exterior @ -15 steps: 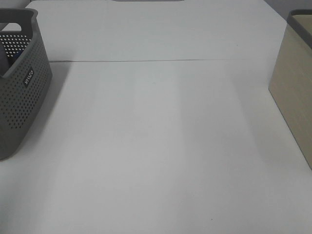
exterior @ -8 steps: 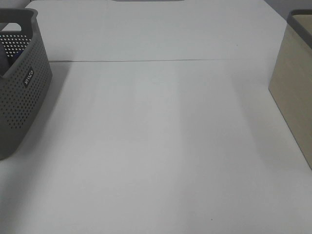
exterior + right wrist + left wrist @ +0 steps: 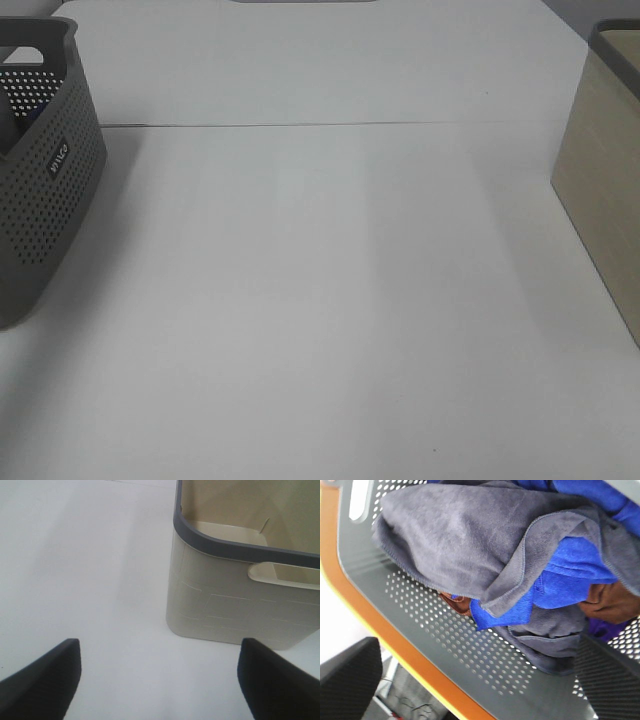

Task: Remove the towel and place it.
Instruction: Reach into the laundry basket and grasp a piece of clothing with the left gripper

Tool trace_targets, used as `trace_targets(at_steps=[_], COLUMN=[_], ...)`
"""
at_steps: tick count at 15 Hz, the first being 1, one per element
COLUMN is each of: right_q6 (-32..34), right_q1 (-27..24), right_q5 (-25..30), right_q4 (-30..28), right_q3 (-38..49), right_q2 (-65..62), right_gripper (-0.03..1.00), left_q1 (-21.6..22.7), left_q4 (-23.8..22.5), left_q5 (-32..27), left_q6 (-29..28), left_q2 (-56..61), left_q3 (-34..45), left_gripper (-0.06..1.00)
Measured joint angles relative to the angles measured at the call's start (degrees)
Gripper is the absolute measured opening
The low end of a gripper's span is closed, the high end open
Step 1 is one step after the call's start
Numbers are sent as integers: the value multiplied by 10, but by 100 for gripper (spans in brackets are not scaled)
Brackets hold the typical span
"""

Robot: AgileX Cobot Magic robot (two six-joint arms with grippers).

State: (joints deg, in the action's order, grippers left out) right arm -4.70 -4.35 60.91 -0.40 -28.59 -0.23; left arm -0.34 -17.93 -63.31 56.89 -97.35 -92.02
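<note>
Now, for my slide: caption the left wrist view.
Open end effector facing grey terry towel and blue cloth in perforated grey basket.

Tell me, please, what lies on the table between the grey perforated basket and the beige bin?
Nothing: the exterior high view shows bare white table between the grey basket and the beige bin, crossed only by a thin seam.

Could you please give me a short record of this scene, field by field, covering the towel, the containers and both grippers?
towel: grey, bunched in the basket, tangled with a blue cloth
basket: grey, perforated, on the left of the table
bin: beige with a dark rim, on the right; nothing seen inside
left gripper: jaws open, over the basket, holding nothing
right gripper: jaws open, holding nothing, near the bin
task status: towel not yet removed
</note>
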Motion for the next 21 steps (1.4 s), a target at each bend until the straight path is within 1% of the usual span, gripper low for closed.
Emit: trace_targets(at_steps=[1, 2, 3, 4, 6, 7, 10, 13, 16, 18, 20, 21], right_q6=[0, 0, 0, 0, 0, 0, 0, 0, 0, 0, 0, 0], right_q1=[0, 0, 0, 0, 0, 0, 0, 0, 0, 0, 0, 0], right_q5=[0, 0, 0, 0, 0, 0, 0, 0, 0, 0, 0, 0], right_q4=[0, 0, 0, 0, 0, 0, 0, 0, 0, 0, 0, 0], right_q3=[0, 0, 0, 0, 0, 0, 0, 0, 0, 0, 0, 0], right_q2=[0, 0, 0, 0, 0, 0, 0, 0, 0, 0, 0, 0], right_gripper=[82, 82, 82, 82, 82, 82, 82, 82, 82, 82, 82, 82], left_q1=[6, 34, 50, 65, 80, 86, 89, 89, 89, 89, 89, 89], left_q4=[-1, 2, 9, 29, 61, 70, 62, 48, 46, 45, 43, 42], left_q5=[6, 5, 2, 2, 7, 15, 42, 53, 69, 75, 87, 91], left_q6=[13, 39, 58, 80, 116, 129, 149, 152, 154, 154, 154, 154], left_q2=[-17, -41, -52, -58, -66, -76, -117, -162, -194, -210, -214, -214], left_q3=[0, 0, 0, 0, 0, 0, 0, 0, 0, 0, 0, 0], left_gripper=[99, 99, 99, 99, 99, 99, 99, 99, 99, 96, 87, 78])
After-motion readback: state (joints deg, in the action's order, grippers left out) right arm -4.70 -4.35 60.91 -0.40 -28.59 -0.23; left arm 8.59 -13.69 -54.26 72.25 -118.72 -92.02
